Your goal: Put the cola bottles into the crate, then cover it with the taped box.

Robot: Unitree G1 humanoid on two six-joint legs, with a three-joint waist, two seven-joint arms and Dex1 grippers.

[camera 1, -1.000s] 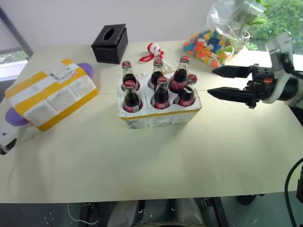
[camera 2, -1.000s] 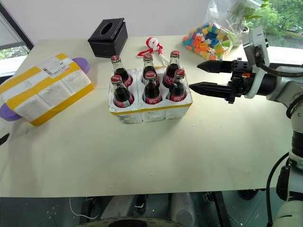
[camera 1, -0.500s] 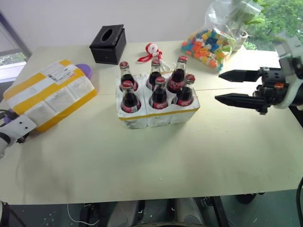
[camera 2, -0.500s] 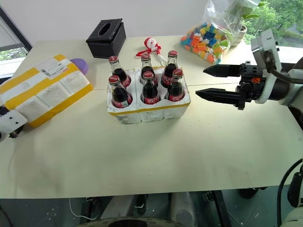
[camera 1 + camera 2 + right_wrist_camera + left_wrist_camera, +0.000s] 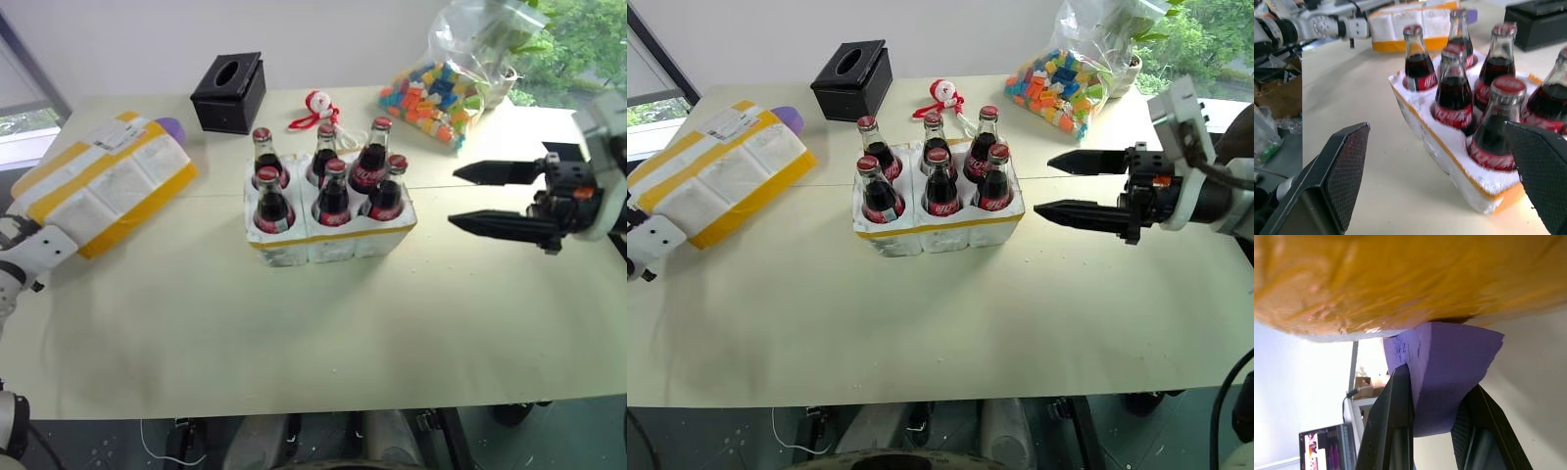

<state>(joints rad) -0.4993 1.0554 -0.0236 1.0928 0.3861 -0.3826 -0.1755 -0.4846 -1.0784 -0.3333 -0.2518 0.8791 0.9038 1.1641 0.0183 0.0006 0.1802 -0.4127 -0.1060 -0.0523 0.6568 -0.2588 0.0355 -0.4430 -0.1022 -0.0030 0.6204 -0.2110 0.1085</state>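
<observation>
Several cola bottles [image 5: 333,191] with red caps stand upright in the wells of the white foam crate [image 5: 294,250] at the table's middle. The taped box [image 5: 108,186], white foam with yellow bands, lies tilted at the left. A purple pad [image 5: 1444,362] lies under it and pokes out at its far end [image 5: 168,125]. My left gripper [image 5: 1437,382] is at the box's near corner, shut on the pad's edge just below the box's yellow underside. My right gripper [image 5: 1043,184] hovers open to the right of the crate, pointing at it, with nothing between its fingers.
A black tissue box [image 5: 227,92] and a red-and-white toy [image 5: 315,106] sit behind the crate. A clear bag of coloured blocks [image 5: 436,93] lies at the back right. The table's left edge runs close to the taped box.
My left gripper moved forward under the taped box's near corner and shut on the purple pad; the box shifted slightly. My right gripper drew back to the right, away from the crate.
</observation>
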